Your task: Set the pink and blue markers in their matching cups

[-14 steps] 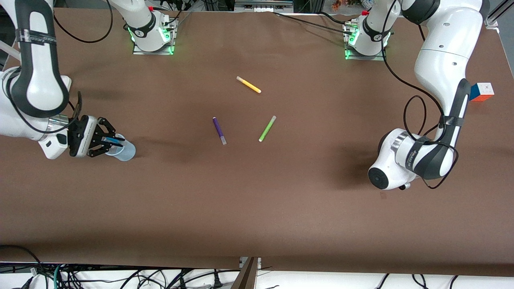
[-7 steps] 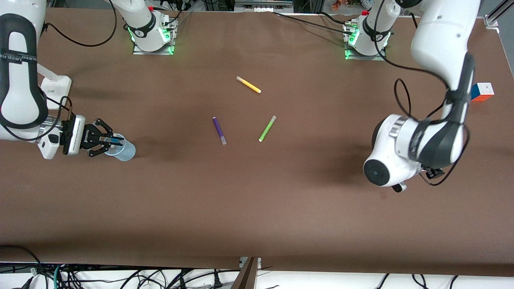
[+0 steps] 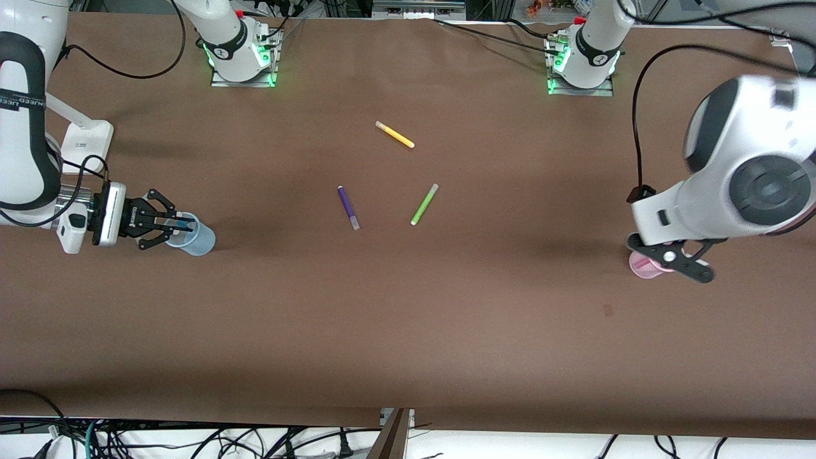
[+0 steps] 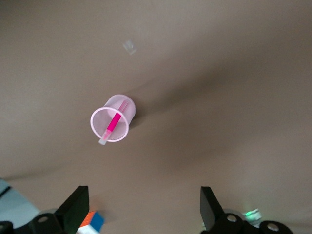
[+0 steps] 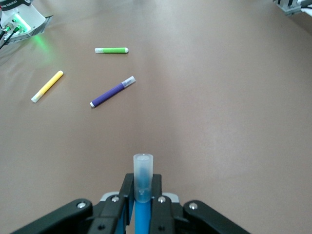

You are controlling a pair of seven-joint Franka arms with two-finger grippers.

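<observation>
The pale pink cup [image 3: 645,266] stands near the left arm's end of the table with the pink marker [image 4: 113,123] leaning inside it [image 4: 111,126]. My left gripper [image 3: 669,260] hangs open and empty above that cup; its two fingers stand wide apart in the left wrist view [image 4: 142,204]. My right gripper [image 3: 175,224] is shut on the blue marker [image 3: 182,223] and holds it at the mouth of the pale blue cup [image 3: 195,238]. The right wrist view shows the marker's pale cap [image 5: 143,170] sticking out between the gripper's [image 5: 143,192] fingers.
A dark purple pen [image 3: 348,207], a green pen [image 3: 424,204] and a yellow pen [image 3: 394,134] lie mid-table, also in the right wrist view. A colour cube [image 4: 92,222] sits near the pink cup. The bases stand along the table's edge farthest from the front camera.
The left arm has risen and swung toward its end of the table, uncovering the pink cup with the marker in it. The right gripper has drawn back slightly, still holding the blue marker.
</observation>
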